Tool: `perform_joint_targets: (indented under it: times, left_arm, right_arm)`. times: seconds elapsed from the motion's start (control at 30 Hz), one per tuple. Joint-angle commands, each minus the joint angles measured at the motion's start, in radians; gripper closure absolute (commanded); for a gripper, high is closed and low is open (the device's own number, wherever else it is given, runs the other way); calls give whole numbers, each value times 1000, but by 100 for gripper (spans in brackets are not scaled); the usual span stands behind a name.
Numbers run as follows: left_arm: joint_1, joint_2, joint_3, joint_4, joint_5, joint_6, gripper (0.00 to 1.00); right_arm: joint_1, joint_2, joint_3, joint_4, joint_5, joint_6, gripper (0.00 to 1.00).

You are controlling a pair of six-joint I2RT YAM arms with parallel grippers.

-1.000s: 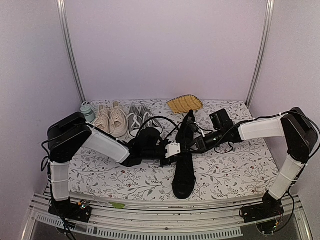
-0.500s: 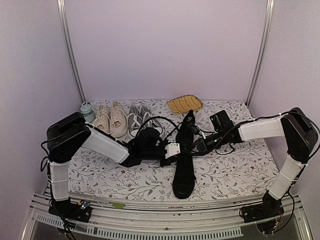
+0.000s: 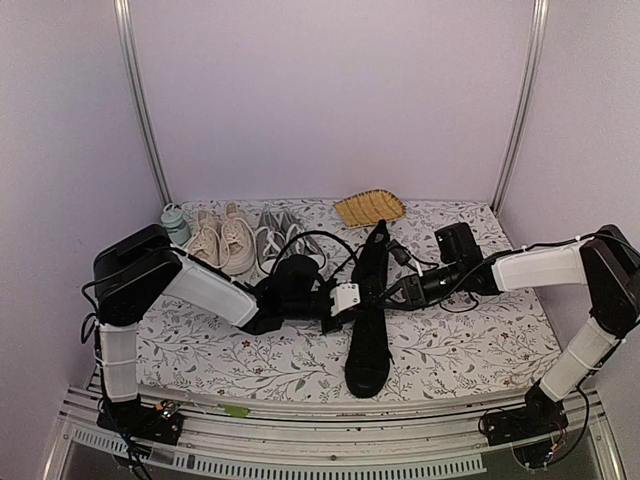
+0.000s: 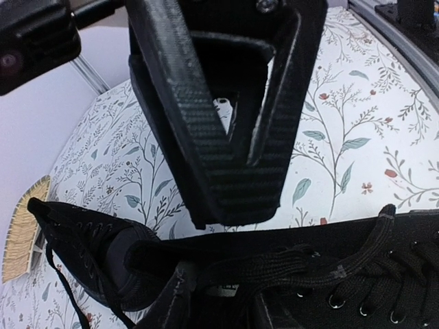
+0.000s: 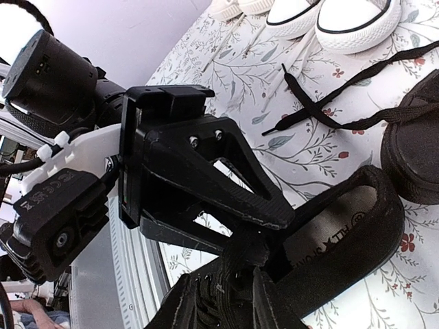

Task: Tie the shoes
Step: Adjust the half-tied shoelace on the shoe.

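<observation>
Top external: right jaws apparently retreated.

All-black canvas low-tops lie roughly end to end, mid-table [image 3: 480, 345]. The near shoe [image 3: 368, 352] points its toe at the front edge, with the far shoe [image 3: 375, 250] just behind it. The black laces [image 5: 341, 104] are untied and trail loose.

Shoe [image 3: 368, 350] between left tool [image 3: 358, 300], right tool [image 3: 398, 293]

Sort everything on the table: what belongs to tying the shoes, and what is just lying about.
For the job:
near black shoe
far black shoe
loose black laces

Lying about:
beige pair
grey pair with white toe caps
yellow woven piece
small pale-green container
</observation>
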Motion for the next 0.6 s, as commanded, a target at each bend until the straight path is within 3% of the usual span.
perform_joint_targets:
  times: [0.0,0.43,0.57]
  left_arm:
    - [-6,4,-13,47,20,-35,71]
    - [-9,5,-18,47,20,-36,71]
    - [-8,7,-15,48,18,-37,71]
  right_arm:
    - [15,28,-13,128,-7,64,71]
    - [40,93,6,151,18,84,73]
    - [41,101,7,153,9,84,89]
